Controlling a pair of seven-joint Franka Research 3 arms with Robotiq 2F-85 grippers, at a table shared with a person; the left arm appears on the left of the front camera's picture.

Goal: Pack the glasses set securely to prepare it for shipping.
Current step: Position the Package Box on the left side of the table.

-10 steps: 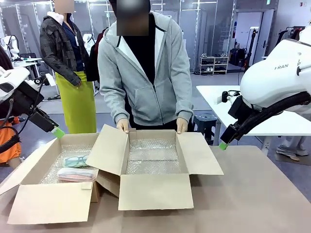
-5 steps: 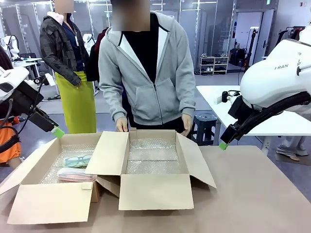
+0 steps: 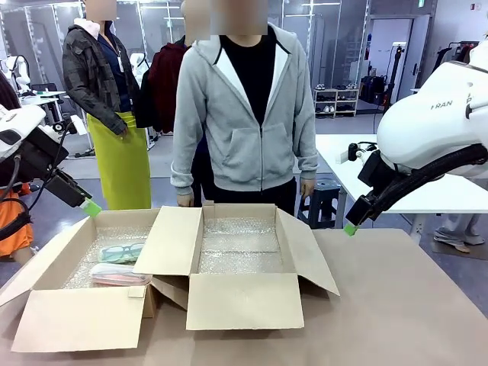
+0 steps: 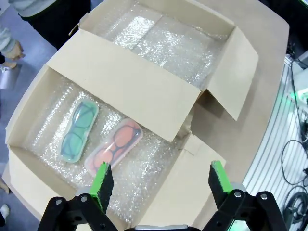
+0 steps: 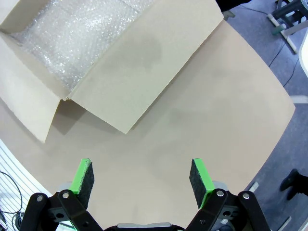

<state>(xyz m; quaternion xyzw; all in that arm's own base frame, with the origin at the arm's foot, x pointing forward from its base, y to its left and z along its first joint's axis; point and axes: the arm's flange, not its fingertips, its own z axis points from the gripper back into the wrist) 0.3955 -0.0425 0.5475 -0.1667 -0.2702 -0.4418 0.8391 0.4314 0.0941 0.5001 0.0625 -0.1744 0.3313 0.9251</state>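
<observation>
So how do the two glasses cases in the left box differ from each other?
The mint-green case shows dark frames with greenish lenses; the pink case shows orange-red lenses. The mint-green case lies nearer the box's outer wall, the pink case nearer the middle flap. Both are oblong, translucent, flat on the bubble wrap, side by side.

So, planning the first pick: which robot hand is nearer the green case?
Left. The left hand hovers open above the box holding the green case; the right hand hovers open over bare table beyond the other box.

"RAN", prob. FRANKA, on right arm [image 3: 438, 114]
</observation>
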